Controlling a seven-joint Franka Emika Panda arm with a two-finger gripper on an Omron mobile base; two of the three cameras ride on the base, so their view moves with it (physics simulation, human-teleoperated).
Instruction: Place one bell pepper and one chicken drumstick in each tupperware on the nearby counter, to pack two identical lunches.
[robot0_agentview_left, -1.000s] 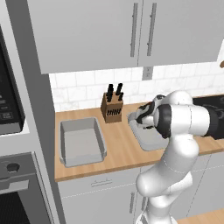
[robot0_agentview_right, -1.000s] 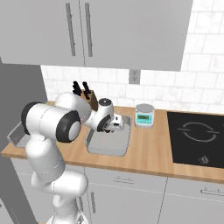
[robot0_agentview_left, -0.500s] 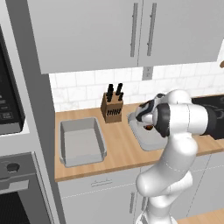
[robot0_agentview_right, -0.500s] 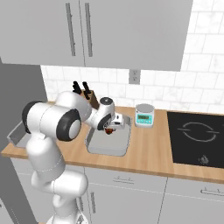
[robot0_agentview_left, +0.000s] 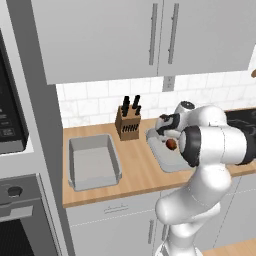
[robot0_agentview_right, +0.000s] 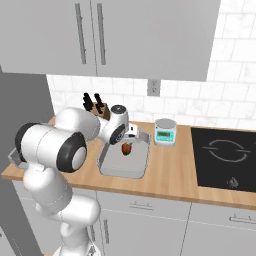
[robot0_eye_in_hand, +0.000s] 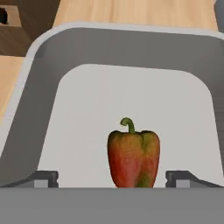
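Observation:
A red-green bell pepper (robot0_eye_in_hand: 133, 153) stands stem-up between the spread fingers of my gripper (robot0_eye_in_hand: 113, 179), with a gap on each side. It is inside a grey tupperware (robot0_eye_in_hand: 43, 87) on the tan counter (robot0_agentview_left: 135, 172). From the base views, the gripper (robot0_agentview_left: 168, 137) (robot0_agentview_right: 128, 141) hangs just over that tupperware (robot0_agentview_left: 156, 152) (robot0_agentview_right: 122, 172), the pepper (robot0_agentview_left: 171, 144) (robot0_agentview_right: 127, 148) right beneath it. I cannot tell whether the pepper rests on the floor of the box. A second tupperware (robot0_agentview_left: 92, 139) sits further left, with nothing in it. The chicken drumstick is out of view.
A wooden knife block (robot0_agentview_left: 128, 122) (robot0_agentview_right: 97, 106) stands against the tile wall behind the tupperware. A small kitchen scale (robot0_agentview_right: 165, 132) sits to its right, then a black cooktop (robot0_agentview_right: 225, 157). A tall oven and microwave column (robot0_agentview_left: 10, 115) bounds the counter's left end.
The jaws have spread wide and let go of the bell pepper, which now sits slightly lower in the tupperware. The arm has moved up off the pepper.

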